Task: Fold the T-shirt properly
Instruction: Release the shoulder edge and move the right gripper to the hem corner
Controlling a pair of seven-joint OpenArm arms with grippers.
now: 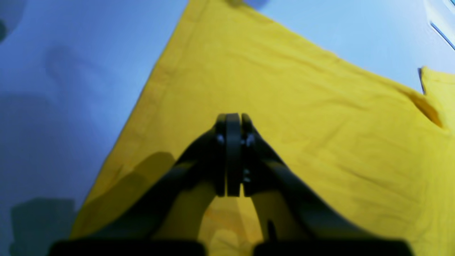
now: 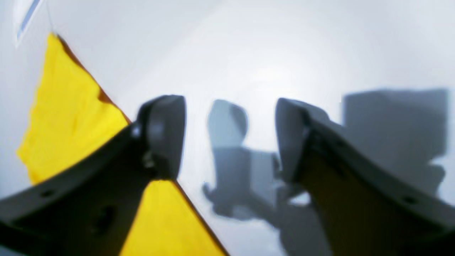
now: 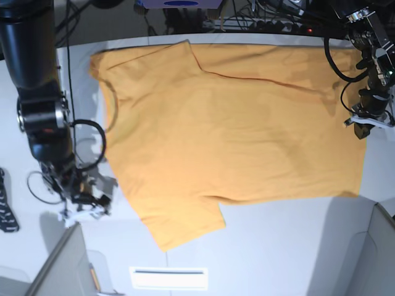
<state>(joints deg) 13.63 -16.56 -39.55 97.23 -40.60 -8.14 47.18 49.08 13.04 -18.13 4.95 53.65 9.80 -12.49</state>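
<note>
The orange-yellow T-shirt (image 3: 228,129) lies spread flat on the white table (image 3: 290,246), one short sleeve pointing toward the front edge. My left gripper (image 3: 364,129) hangs at the shirt's right edge. In the left wrist view its fingers are pressed together, left gripper (image 1: 233,119) shut well above the wrinkled T-shirt (image 1: 302,106), and no cloth shows between them. My right gripper (image 3: 86,206) sits left of the shirt, off the cloth. In the right wrist view the right gripper (image 2: 231,138) stands wide open over bare table, the T-shirt (image 2: 71,113) to its left.
Cables and a power strip (image 3: 265,21) run along the back edge. A white label strip (image 3: 168,277) lies at the front edge. A black patterned object (image 3: 6,213) sits at the far left. Grey panels (image 3: 58,265) stand at the front corners.
</note>
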